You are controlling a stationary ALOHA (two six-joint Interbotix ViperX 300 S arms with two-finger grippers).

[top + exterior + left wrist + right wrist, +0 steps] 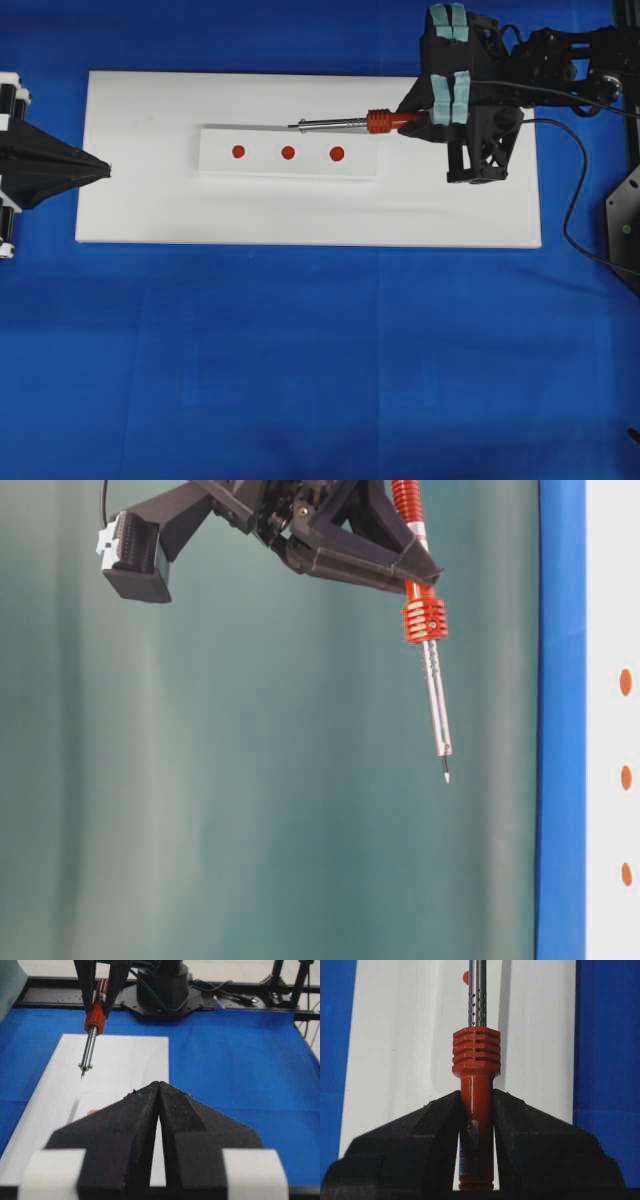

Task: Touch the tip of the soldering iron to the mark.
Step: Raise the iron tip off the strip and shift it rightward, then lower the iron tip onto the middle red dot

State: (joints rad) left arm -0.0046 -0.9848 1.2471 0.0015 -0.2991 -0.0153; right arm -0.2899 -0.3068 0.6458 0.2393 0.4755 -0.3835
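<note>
My right gripper (412,118) is shut on the orange-red handle of the soldering iron (378,121) and holds it in the air, shaft pointing left. The tip (292,127) hangs over the far edge of a white strip (215,160) that bears three red marks: left (238,151), middle (288,152), right (337,153). The table-level view shows the tip (446,777) well clear of the surface. In the right wrist view the jaws (476,1097) clamp the handle (476,1055), and one mark (465,977) peeks out beside the shaft. My left gripper (105,170) is shut and empty at the board's left edge.
The strip lies on a white board (140,210) on blue cloth (300,360). The iron's black cord (572,200) loops off to the right of the board. A black arm base and frame (160,990) stand beyond the board's far end.
</note>
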